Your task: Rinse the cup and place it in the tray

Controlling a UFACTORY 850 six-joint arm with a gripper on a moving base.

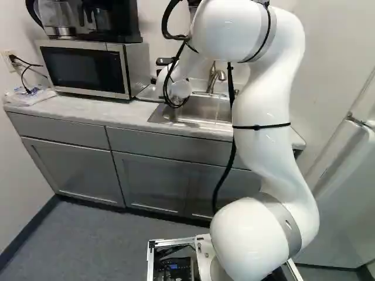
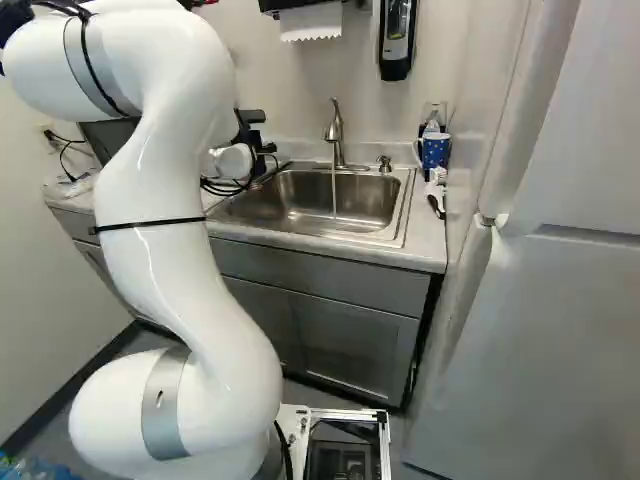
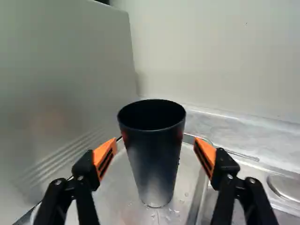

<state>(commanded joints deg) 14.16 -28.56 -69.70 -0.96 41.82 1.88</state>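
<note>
Claw point(image 3: 155, 142): standing released, its orange pads point(image 3: 105, 155) flanking the dark cup point(image 3: 153, 154) without touching it
Cup: standing upright in the metal tray point(image 3: 117, 194), mouth facing up
Droplets point(image 3: 176, 213): lying beside the cup's base
Faucet point(image 2: 335, 130): running a thin stream into the sink point(image 2: 310, 200)
Microwave point(image 1: 85, 69): sitting on the table point(image 1: 76, 109), beside the tray

The white arm point(image 1: 266, 111) rises from its lowest joint, bends at a rounded shoulder point(image 1: 249, 237), climbs to a high elbow point(image 1: 225, 29), then reaches ahead and down to the wrist point(image 1: 179, 86) (black cable loops hang beside it). The tool point(image 3: 155, 146) is spread, its orange pads point(image 3: 104, 157) well apart, facing each other.
</note>
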